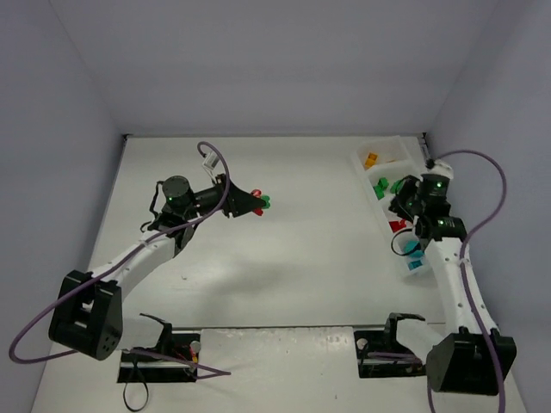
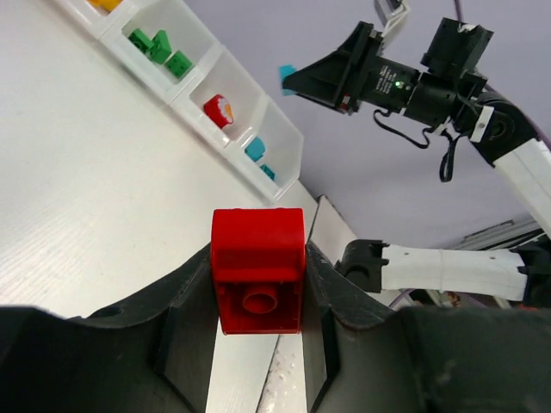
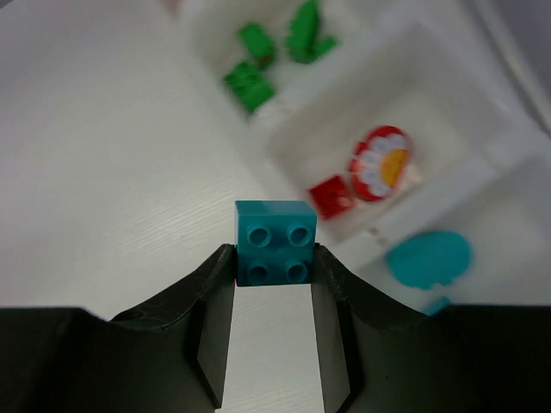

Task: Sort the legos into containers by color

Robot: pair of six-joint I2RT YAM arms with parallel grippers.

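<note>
Legos: small bricks in red, green, orange and teal were seen. Most were lying in the tray and the rest were held by grippers.
Tray (image 1: 365,169): a long, translucent white row of compartments was laid on the table (image 1: 301,258) at its right side, next to the right arm.
Tray contents: an orange brick (image 1: 371,159) was seen in a far compartment and green bricks (image 3: 250,82) in the next. After that came a small red piece (image 3: 331,196) with a round red, white and orange piece (image 3: 381,163), and teal pieces (image 3: 429,258) were nearest.
Left gripper (image 2: 258,297): its fingers were clamped on a red brick (image 2: 258,254), which was held left of the table's middle, well apart from the tray.
Right gripper (image 3: 274,267): its fingers were clamped on a teal brick (image 3: 275,237) with four studs facing the wrist camera. It was held in the air by the tray.
Green piece held with the red brick (image 1: 265,204): it was seen just beside the left gripper's tip in the top view.
</note>
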